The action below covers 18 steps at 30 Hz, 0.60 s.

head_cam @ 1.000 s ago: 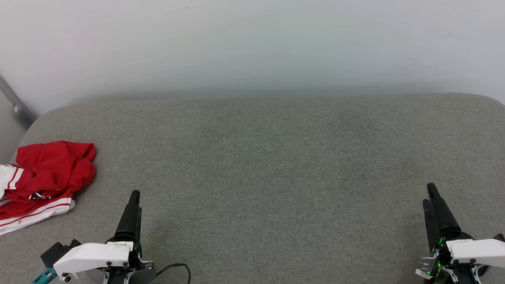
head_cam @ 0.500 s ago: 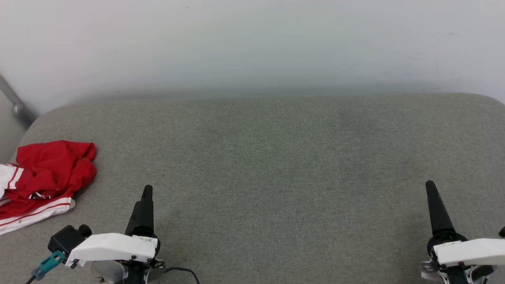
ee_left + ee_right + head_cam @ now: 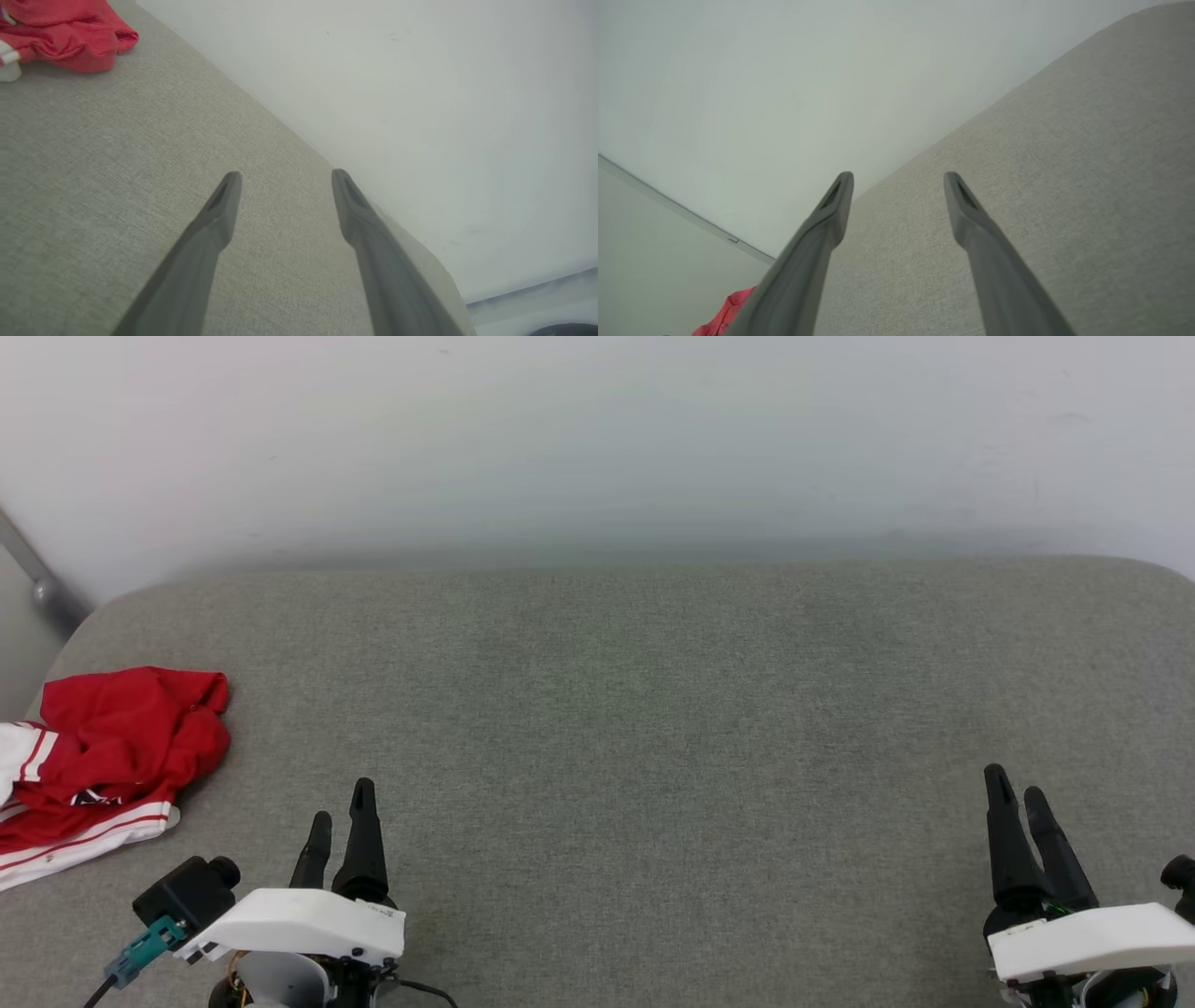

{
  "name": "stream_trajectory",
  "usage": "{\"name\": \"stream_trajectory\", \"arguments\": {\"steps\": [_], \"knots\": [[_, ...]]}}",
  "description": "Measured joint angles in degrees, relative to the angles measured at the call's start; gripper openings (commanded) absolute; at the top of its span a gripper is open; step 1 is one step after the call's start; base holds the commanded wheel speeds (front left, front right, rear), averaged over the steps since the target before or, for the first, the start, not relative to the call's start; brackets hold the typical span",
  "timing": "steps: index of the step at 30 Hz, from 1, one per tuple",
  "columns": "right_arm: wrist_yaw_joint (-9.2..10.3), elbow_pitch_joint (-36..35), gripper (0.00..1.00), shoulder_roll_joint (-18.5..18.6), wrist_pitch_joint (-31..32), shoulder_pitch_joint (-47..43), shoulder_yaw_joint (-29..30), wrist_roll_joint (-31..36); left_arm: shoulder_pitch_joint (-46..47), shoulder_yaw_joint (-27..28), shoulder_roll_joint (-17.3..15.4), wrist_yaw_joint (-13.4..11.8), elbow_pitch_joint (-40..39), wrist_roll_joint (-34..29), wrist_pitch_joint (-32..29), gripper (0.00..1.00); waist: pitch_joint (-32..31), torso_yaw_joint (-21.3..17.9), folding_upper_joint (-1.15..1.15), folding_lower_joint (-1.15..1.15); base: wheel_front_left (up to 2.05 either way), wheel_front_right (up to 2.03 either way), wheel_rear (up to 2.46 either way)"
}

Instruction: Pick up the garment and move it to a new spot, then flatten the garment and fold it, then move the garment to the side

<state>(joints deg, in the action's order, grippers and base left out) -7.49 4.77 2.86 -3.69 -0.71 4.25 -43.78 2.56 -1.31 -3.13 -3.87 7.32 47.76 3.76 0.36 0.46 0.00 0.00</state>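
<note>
Looking at your head cam: the red soft-cloth T-shirt [image 3: 112,747], white sleeves w/ striped trim, lies crumpled at the far left edge of the grey woven-fabric cushion [image 3: 635,709], well apart from both arms. Your left gripper [image 3: 342,801] sits low-left, the nearer one to the shirt but not touching it, fingers spread w/ nothing between them. Your right gripper [image 3: 1015,782] is at the far right, likewise released & empty. Right wrist cam shows a red scrap at its bottom-left corner, prob. the same shirt. Plain pale wall [image 3: 597,429] behind the cushion.
</note>
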Motion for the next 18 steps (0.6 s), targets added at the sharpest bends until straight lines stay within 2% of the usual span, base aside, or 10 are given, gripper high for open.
{"name": "stream_trajectory", "arguments": {"steps": [5,18], "knots": [[0.0,-0.7,1.0,0.0,-0.9,-0.7,-0.3,4.7,-0.4,-1.0,-0.4,-1.2,-0.7,-4.0,1.0,1.0,0.0,0.2,0.0,0.0,0.0,0.0,0.0],[0.0,-1.3,1.0,0.0,-3.2,-2.1,-0.4,14.7,-1.1,-3.8,-1.4,-2.4,-2.0,-13.1,3.1,1.0,-0.1,0.5,0.0,0.0,0.0,0.0,0.0]]}}
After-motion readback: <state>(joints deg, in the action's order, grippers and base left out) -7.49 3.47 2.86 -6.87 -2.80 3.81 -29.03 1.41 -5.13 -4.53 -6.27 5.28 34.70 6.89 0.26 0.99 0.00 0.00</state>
